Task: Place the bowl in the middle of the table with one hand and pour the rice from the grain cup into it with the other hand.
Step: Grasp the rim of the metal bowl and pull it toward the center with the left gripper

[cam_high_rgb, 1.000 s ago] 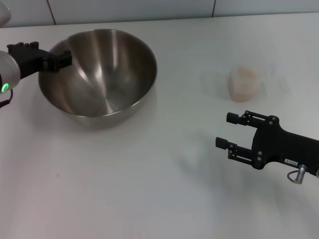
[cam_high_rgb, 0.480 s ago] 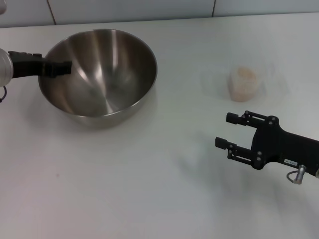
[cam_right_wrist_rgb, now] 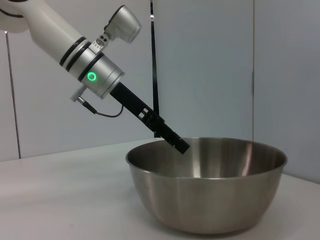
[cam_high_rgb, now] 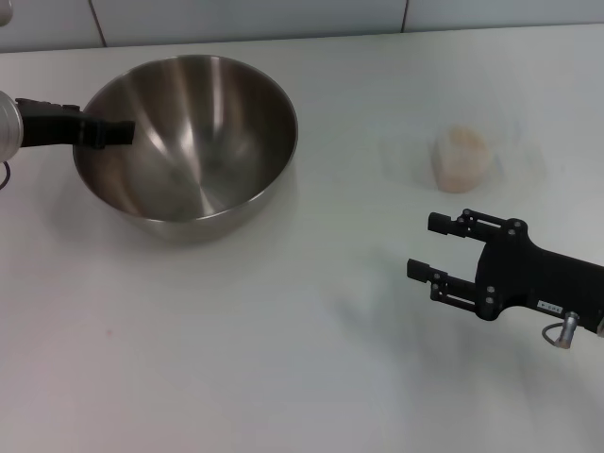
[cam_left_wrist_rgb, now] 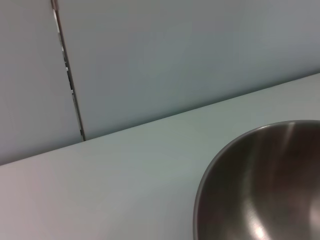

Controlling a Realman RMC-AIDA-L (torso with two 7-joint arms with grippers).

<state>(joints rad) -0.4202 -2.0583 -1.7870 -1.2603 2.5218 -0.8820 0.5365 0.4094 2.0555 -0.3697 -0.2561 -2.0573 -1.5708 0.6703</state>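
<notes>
Bowl (cam_high_rgb: 189, 142) rim at left claw (cam_high_rgb: 121, 132).

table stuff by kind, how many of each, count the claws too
bowl: 1
cup with rice in it: 1
claws: 2, left claw at the bowl's rim, right claw open above the table, on the near side of the cup
total: 4
</notes>
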